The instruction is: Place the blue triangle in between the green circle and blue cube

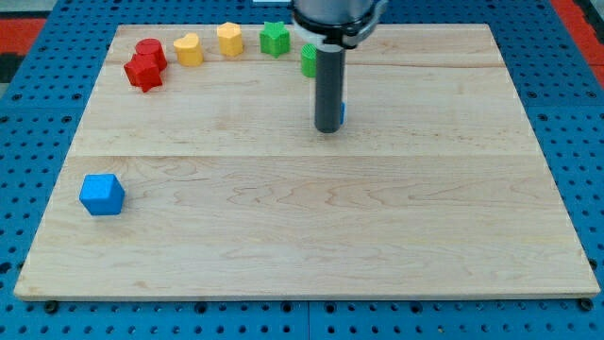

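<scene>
My tip (328, 129) rests on the wooden board (302, 217) a little above its middle. The blue triangle (342, 113) is almost fully hidden behind the rod; only a thin blue sliver shows at the rod's right edge, touching it. The green circle (308, 60) stands just above the tip, to its left, partly covered by the rod. The blue cube (102, 194) sits far off at the view's left edge of the board, below the tip's level.
A green star (275, 38), two yellow blocks (229, 39) (189, 48), a red cylinder (150, 51) and a red star (143, 73) form an arc along the board's top left. Blue pegboard surrounds the board.
</scene>
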